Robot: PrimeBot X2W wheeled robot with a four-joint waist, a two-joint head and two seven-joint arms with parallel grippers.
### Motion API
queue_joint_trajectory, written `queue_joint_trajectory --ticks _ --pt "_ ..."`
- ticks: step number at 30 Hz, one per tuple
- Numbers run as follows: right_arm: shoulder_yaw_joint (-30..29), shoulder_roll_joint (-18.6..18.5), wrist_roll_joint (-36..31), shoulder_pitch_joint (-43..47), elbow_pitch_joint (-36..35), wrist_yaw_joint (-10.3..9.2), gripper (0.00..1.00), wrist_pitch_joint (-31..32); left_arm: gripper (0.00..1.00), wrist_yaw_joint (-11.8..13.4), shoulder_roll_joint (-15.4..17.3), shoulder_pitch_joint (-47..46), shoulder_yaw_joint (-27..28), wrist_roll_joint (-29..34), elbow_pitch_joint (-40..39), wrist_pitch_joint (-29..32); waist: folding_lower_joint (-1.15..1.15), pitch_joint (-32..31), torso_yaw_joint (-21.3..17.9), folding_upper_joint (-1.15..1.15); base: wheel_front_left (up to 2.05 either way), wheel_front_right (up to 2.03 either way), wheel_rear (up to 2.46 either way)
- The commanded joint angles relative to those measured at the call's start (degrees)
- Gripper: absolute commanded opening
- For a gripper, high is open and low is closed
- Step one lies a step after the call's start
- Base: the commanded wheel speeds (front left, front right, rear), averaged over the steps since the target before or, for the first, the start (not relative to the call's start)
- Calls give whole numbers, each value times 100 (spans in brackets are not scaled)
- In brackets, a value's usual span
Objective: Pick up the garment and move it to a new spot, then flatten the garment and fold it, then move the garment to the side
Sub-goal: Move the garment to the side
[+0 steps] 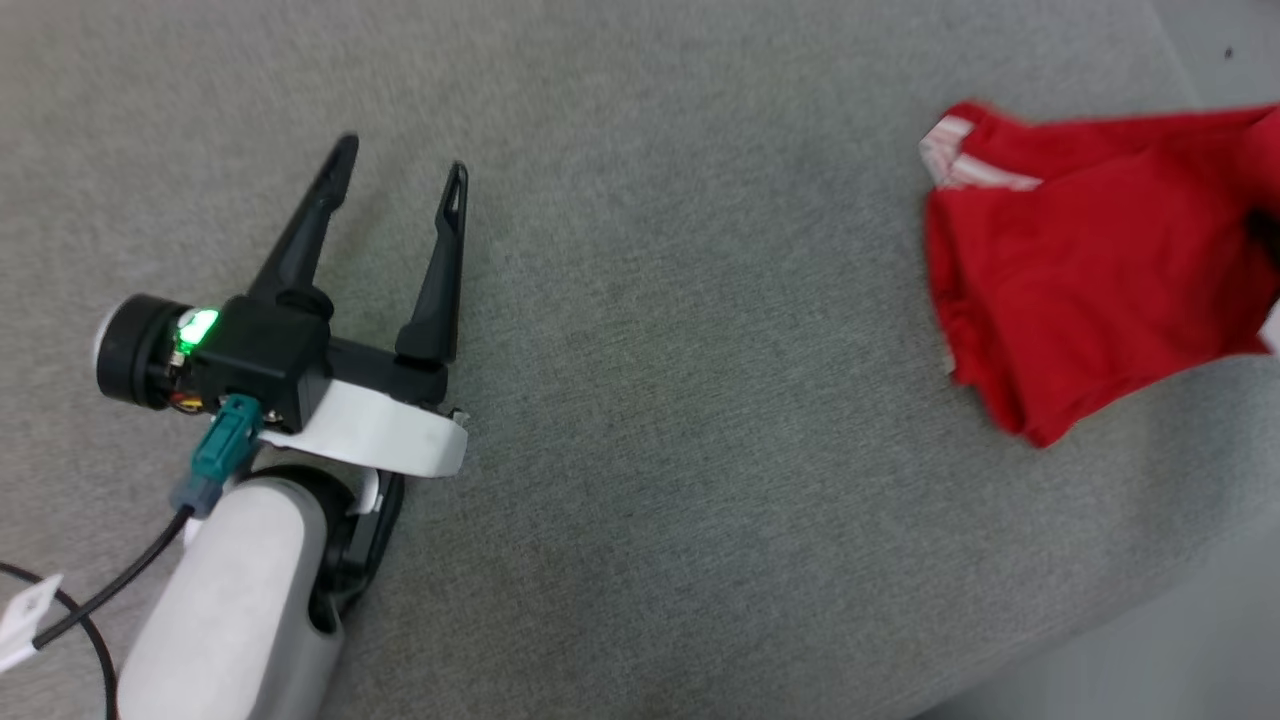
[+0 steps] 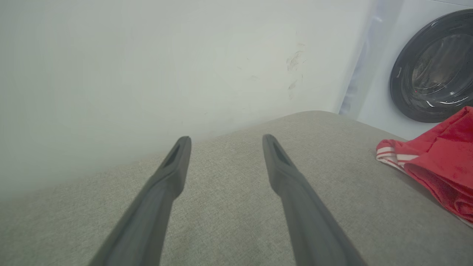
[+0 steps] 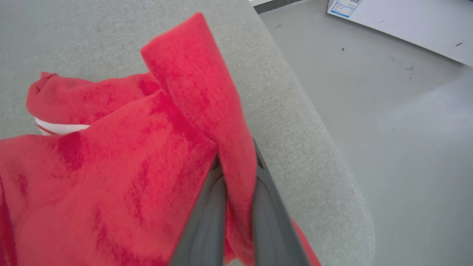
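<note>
The garment (image 1: 1090,260) is a folded red shirt with red-white striped trim, lying at the right of the grey cushioned surface (image 1: 680,300). In the right wrist view a fold of the garment (image 3: 155,147) is pinched between my right gripper (image 3: 236,162), which is shut on it near the surface's edge. My left gripper (image 1: 400,165) is open and empty, raised over the surface far to the left of the shirt. From the left wrist view the garment (image 2: 439,162) lies off to the right of the left gripper (image 2: 226,140), well apart from it.
A washing machine door (image 2: 436,70) and a pale wall (image 2: 147,66) stand beyond the cushion's far edge. Grey floor (image 3: 388,111) drops away past the cushion's rounded edge, with a white board (image 3: 399,22) lying on it. A black cable (image 1: 90,610) trails from my left arm.
</note>
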Motion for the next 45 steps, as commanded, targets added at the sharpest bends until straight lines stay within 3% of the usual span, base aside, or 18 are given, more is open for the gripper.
queue_joint_trajectory --ticks 1,7,11,12,13,14,15,21,28,37,45 --pt "-103 -106 -13 -270 157 -4 0 -175 100 -28 85 -173 -13 72 -93 55 -1 498 -58 0 0 0 0" --pt "-388 -358 -147 -725 700 -5 0 -777 100 -46 211 -431 -62 190 -332 250 -1 924 58 0 0 0 0" --pt "-442 -172 -152 -882 1076 -4 0 -1134 100 -50 237 -493 -97 226 -396 323 -1 1055 93 0 0 0 0" --pt "-447 -128 -159 -915 1171 -4 19 -1243 100 -47 240 -488 -107 225 -393 330 -1 1065 95 0 0 0 0" --pt "-447 -128 -159 -915 1171 -4 19 -1243 100 -47 240 -488 -107 225 -393 330 -1 1065 95 0 0 0 0" --pt "-431 -100 -187 -934 1264 -4 84 -1328 100 -41 240 -483 -110 224 -394 336 -1 1070 95 0 0 0 0" --pt "-409 -94 -222 -955 1337 -4 100 -1437 100 -36 242 -470 -121 219 -386 340 -1 1069 95 0 0 0 0" --pt "-361 -95 -443 -1009 1664 -4 100 -2316 100 10 226 -323 -108 144 -228 271 -1 817 64 0 0 0 0" --pt "-69 25 -745 -584 1599 -4 100 -3146 100 164 74 134 -20 -99 153 -60 -1 -4 54 0 0 0 0" --pt "288 400 -872 505 853 -5 100 -3432 100 437 -134 935 99 -385 661 -365 -1 -1110 304 0 0 0 0" --pt "475 840 -1021 1595 -150 -4 100 -3342 100 504 -232 1385 212 -660 968 -549 -1 -1716 827 0 0 0 0"
